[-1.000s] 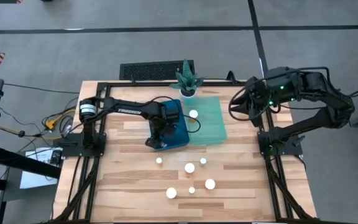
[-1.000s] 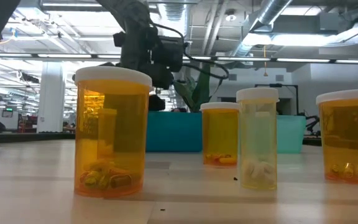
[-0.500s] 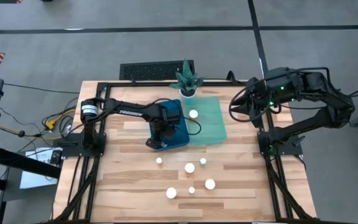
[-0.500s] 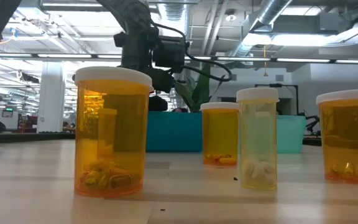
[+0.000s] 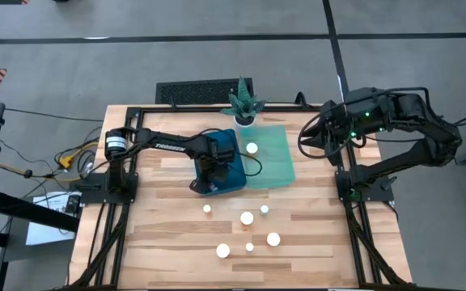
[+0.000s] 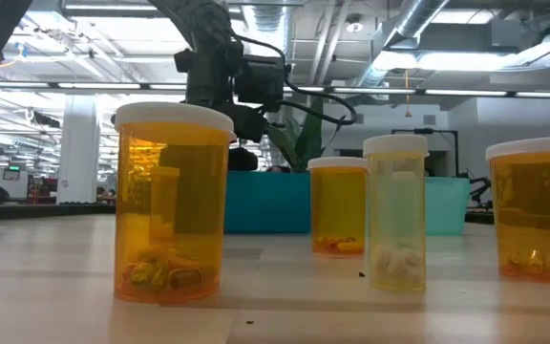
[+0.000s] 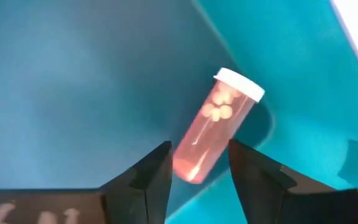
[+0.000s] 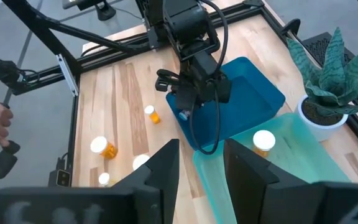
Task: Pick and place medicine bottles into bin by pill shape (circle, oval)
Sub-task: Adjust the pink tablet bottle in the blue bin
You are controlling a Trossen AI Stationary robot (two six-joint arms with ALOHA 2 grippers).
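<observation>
1. Left gripper (image 5: 203, 184) hangs over the dark blue plastic bin (image 5: 237, 174), centre of the high view, slightly left of the middle.
2. Left wrist view: the gripper's jaws stand apart. An amber pill bottle with a white cap (image 7: 213, 127) lies tilted on the blue bin floor, and its base end shows in the gap between the two dark fingers (image 7: 157, 174). I see round pale pills inside it. I cannot tell whether either finger touches the bottle.
3. Right gripper (image 5: 306, 139) waits at the upper right of the high view, high over the right part of the table. In the right wrist view its jaws are slightly parted with nothing between them.
4. Pale green translucent bin (image 5: 277, 162) sits touching the blue bin's right side. One white-capped bottle (image 5: 252, 148) stands upright in it, near its upper left corner.
5. Six more white-capped bottles stand on the light wooden slatted table (image 5: 160, 210), lower centre of the high view: (image 5: 207, 208), (image 5: 247, 217), (image 5: 264, 209), (image 5: 273, 238), (image 5: 249, 246), (image 5: 222, 250). They are well apart from both bins.
6. Low view: four of them are upright in the foreground. The widest amber one (image 6: 173, 201) is at the left and a paler one (image 6: 395, 210) is right of centre.
7. Potted green spiky plant (image 5: 243, 103) stands at the table's top edge, just above the bins.
</observation>
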